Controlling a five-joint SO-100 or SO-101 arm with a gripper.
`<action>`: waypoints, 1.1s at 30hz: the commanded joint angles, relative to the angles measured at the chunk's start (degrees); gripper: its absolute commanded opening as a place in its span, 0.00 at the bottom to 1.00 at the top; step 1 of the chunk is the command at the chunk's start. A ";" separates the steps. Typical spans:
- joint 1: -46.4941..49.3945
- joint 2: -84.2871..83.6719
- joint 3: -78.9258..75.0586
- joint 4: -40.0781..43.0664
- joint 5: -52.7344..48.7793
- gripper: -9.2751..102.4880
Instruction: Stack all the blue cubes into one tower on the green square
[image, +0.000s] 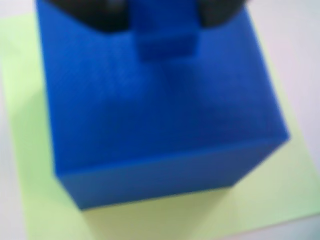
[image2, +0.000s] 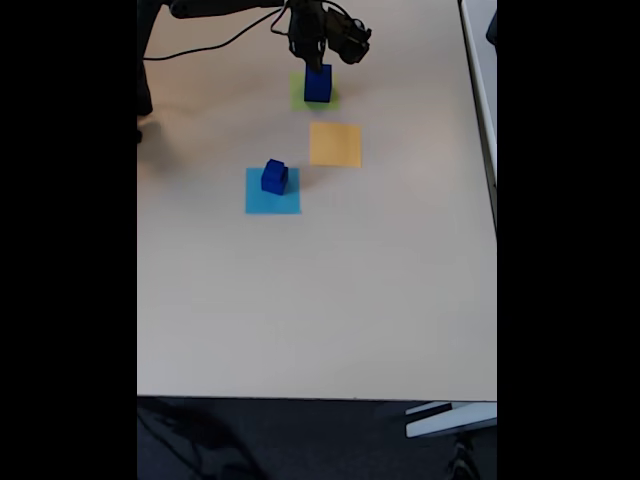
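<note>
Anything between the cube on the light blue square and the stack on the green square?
Nothing visible. In the fixed view the cube sits on the light blue square; bare table lies between it and the green square. The orange-yellow square is flat paper, off to the right.

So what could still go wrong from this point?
1. The gripper holds the small cube just above or on the large cube; contact is unclear. In the wrist view it sits toward the far edge, so it may tip off on release.
2. Opening or lifting could nudge the large cube on the green square.
3. Another cube sits on the light blue square; adding it later could topple the stack.
</note>
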 joint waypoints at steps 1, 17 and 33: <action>0.79 1.14 -3.08 -0.09 -0.88 0.11; 1.23 1.32 -5.01 -0.44 -3.52 0.19; 7.12 2.20 -15.03 -19.51 -15.56 0.35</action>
